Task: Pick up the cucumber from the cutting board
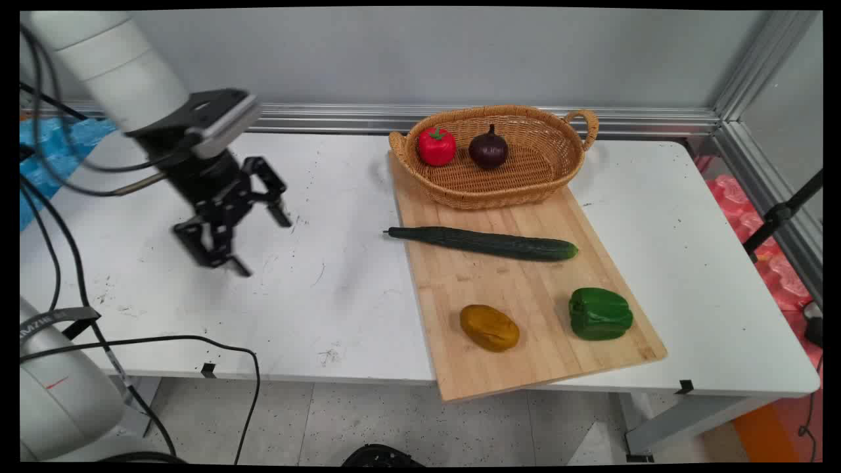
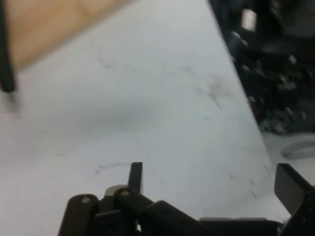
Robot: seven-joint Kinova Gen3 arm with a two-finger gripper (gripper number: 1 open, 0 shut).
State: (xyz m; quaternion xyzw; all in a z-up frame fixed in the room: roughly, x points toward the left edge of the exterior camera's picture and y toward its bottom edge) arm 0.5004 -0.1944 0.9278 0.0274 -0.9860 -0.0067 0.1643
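Pincer [image 1: 263,240] hangs over bare bench [image 1: 315,295], left part, fingers wide apart, nothing btwn them. In hand view the two fingertips [image 2: 135,176] stand far apart w/ white bench top below; scuff marks on it.

Nearest thing: cucumber [image 1: 483,242], lying across the board [image 1: 525,355], stem end poking just past board's left edge toward the pincer, but well apart from it. Hand view catches the cucumber's dark tip at left edge and a corner of the board at top left.

Board sits on bench centre-right, near end overhanging bench's front edge a bit. On its far end: wicker basket [image 1: 525,190] w/ red tomato [image 1: 436,146] and dark purple onion [image 1: 488,150] side by side inside, not touching. Near end of board: brownish-yellow potato [image 1: 489,328] left, green pepper [image 1: 599,314] right, apart from each other, both nearer than the cucumber.

Blue cloth-like thing [image 1: 59,154] at far left behind arm; can't tell what.
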